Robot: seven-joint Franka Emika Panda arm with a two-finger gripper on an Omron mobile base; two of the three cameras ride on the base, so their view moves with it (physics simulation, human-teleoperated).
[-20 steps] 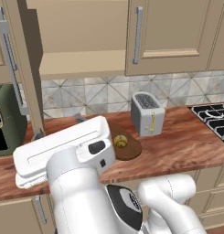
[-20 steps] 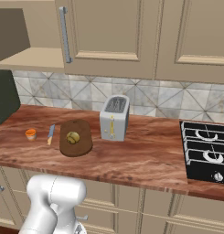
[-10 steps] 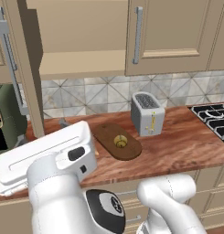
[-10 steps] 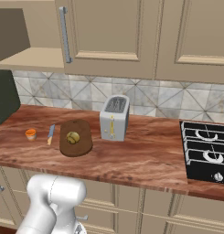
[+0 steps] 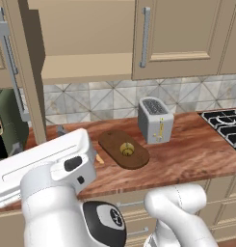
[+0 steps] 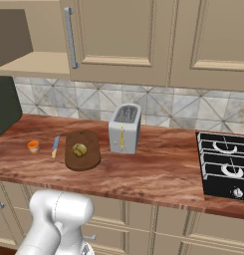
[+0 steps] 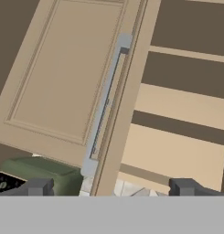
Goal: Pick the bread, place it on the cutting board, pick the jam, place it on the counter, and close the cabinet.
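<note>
With bread [image 6: 79, 149] on cutting board [image 6: 82, 158] and jam [image 6: 33, 146] left of that board on worktop [image 6: 158, 172]: arm swung aside; pincer [image 7: 111, 187] spread, empty, facing open cabinet [image 7: 67, 77] door; closing remained.

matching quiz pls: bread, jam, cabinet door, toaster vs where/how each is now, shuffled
Things:
1. bread
2. jam
3. cabinet door
4. toaster

States:
A. swung open, grey bar handle facing the hand camera
B. on the counter, left of the knife
C. on the cutting board
D. upright on the counter, right of the board

Pairs: 1-C, 2-B, 3-A, 4-D
</note>
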